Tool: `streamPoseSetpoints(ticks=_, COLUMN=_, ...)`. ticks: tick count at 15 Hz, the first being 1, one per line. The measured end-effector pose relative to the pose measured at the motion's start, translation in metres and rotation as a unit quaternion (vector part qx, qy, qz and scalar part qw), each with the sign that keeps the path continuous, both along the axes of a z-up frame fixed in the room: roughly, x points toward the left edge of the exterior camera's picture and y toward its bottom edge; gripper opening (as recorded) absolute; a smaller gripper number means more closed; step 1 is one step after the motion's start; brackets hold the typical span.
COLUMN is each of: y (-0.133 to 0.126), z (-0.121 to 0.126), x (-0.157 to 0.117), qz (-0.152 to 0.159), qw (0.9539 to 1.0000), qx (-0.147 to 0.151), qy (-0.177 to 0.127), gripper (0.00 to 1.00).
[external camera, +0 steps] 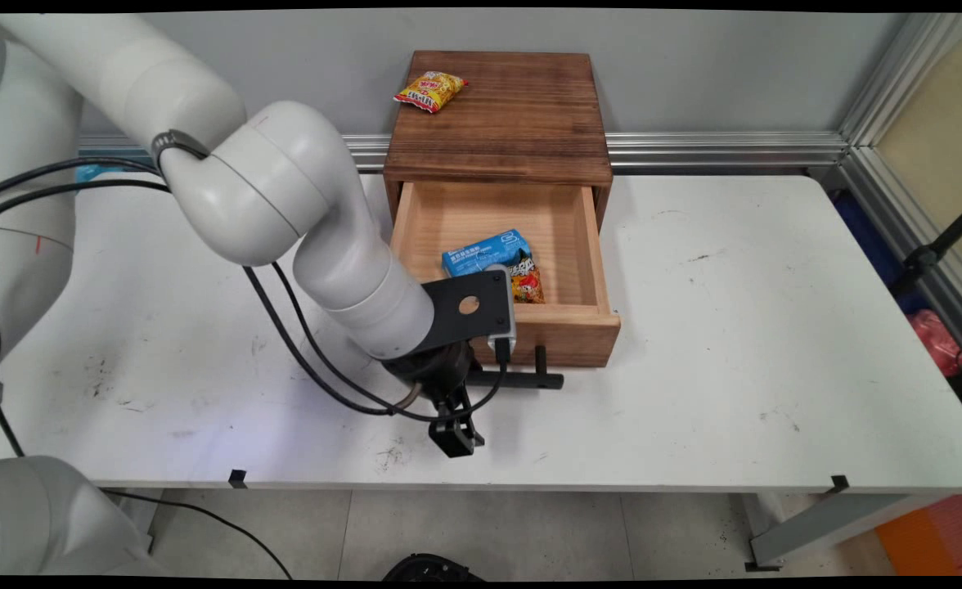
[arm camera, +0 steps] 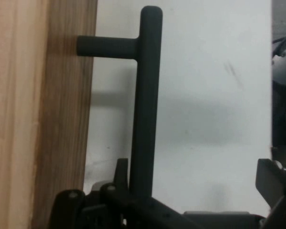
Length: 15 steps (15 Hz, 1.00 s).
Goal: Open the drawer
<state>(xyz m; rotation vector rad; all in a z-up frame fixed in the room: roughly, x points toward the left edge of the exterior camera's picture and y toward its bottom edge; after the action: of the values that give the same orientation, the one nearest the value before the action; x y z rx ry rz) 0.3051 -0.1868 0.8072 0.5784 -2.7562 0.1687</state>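
The black two-finger tool hangs open, holding nothing, astride the open wooden drawer's black bar handle; swinging right could knock it.

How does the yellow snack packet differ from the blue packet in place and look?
The yellow packet lies on top of the wooden box, near its back left corner; the blue packet lies inside the open drawer. The yellow packet lies alone; the blue packet lies against a small orange packet. The blue one looks larger. Both lie flat.
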Motion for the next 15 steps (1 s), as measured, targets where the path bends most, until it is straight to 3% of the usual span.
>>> streamPoseSetpoints(ticks=15, y=0.030, z=0.005, x=-0.015, qz=-0.006, qw=0.9997, qx=0.023, qy=0.008, gripper=1.00)
